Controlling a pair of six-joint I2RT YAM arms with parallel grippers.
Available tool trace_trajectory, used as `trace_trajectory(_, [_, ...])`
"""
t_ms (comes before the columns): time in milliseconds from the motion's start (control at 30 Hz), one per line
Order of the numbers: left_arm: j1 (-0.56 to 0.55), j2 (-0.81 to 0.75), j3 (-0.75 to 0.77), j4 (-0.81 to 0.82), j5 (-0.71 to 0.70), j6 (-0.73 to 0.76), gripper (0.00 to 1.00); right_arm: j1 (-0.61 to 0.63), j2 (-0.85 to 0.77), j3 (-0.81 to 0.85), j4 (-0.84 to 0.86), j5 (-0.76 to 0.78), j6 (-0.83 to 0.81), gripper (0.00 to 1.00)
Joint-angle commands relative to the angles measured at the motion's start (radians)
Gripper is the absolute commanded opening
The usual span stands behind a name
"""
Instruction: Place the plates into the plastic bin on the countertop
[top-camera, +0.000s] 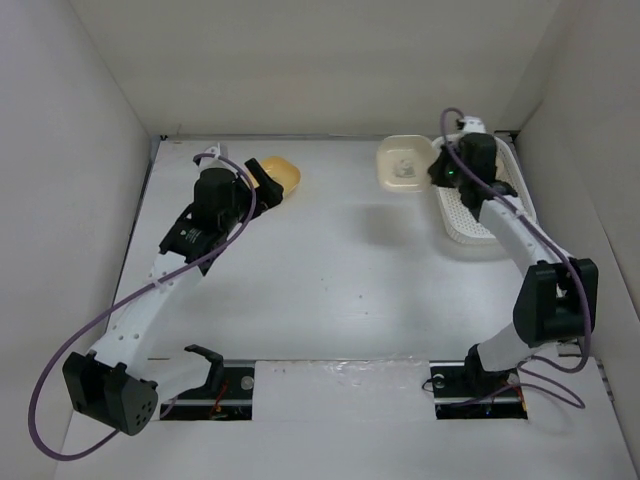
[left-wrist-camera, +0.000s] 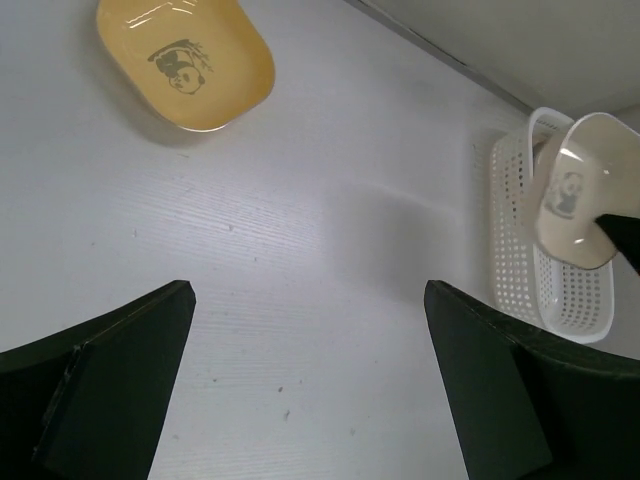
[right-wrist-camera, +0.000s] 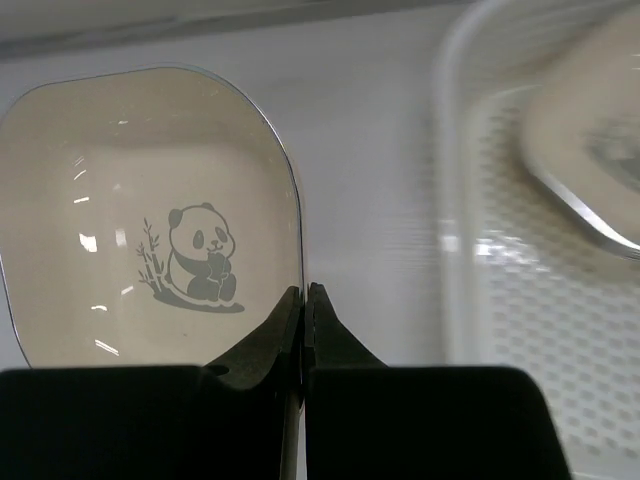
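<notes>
Pinching the cream plate (right-wrist-camera: 150, 220) by its edge, the right hand (right-wrist-camera: 303, 300) holds it just beside the bin (right-wrist-camera: 455, 230), apparently raised so it can clear the rim and join the plate inside (right-wrist-camera: 590, 150). The left hand (left-wrist-camera: 307, 300) hangs open near the yellow plate (left-wrist-camera: 185, 60) on the counter (left-wrist-camera: 300, 200).

The plate (right-wrist-camera: 590, 150) in the plastic bin (right-wrist-camera: 530, 340) is blurred and cut by the edge. From above, the right arm (top-camera: 512, 228) hides it.

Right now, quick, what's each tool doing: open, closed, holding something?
Left tool: open, holding nothing; the yellow plate lies ahead of it.
Right tool: closed on the rim of the cream plate, beside the plastic bin.
</notes>
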Motion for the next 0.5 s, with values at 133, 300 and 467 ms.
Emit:
trace_trajectory(133, [0.002, 0.02, 0.007, 0.023, -0.032, -0.027, 1.0, -0.378, 0.057, 0.041, -0.018, 0.106, 0.353, 0.0])
trace_trajectory(300, [0.002, 0.02, -0.019, 0.057, 0.019, -0.027, 1.0, -0.458, 0.123, 0.017, 0.031, 0.188, 0.611, 0.0])
trace_trajectory(467, [0.002, 0.02, -0.028, 0.066, 0.019, -0.027, 1.0, -0.447, 0.164, 0.044, 0.031, 0.257, 0.721, 0.0])
